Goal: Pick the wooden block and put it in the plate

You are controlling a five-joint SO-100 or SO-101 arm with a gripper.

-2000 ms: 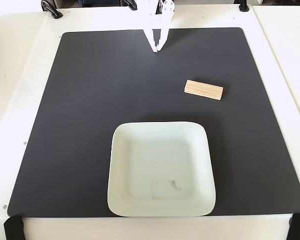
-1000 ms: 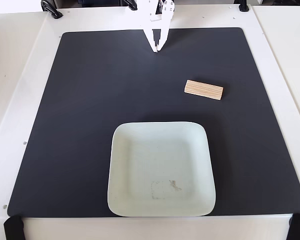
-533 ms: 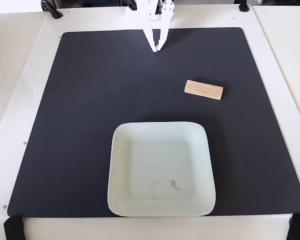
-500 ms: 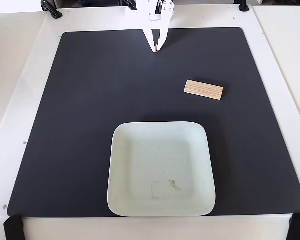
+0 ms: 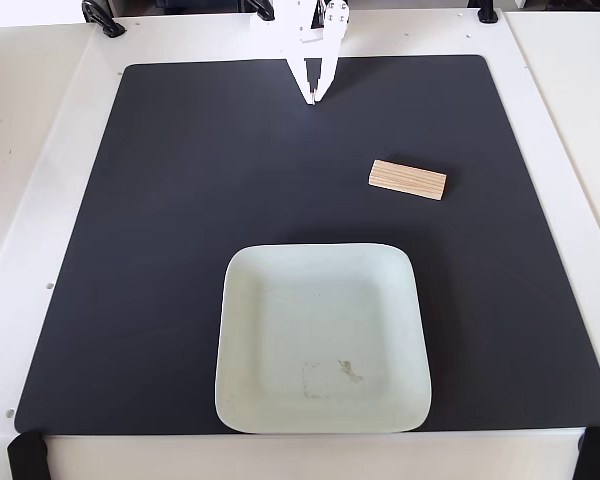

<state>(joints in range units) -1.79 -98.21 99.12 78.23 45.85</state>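
Presently, reading the fixed view from left to right: a black clamp [image 5: 102, 18] grips the far left corner of the white table [image 5: 40, 150], and a black mat [image 5: 180, 220] covers most of the table's surface. Right of centre at the near edge of the mat sits the plate [image 5: 242, 330], pale mint-white, square with rounded corners, with faint scuff marks on its flat centre and nothing lying in it. At the far edge of the mat, just above the plate's line, the white end effector [image 5: 314, 98] points down toward the mat with its fingers drawn together to a point, clenched on nothing. Further right, the wooden block [image 5: 408, 180] lies flat on the mat, well apart from both the plate and the end effector, its striped face upward.
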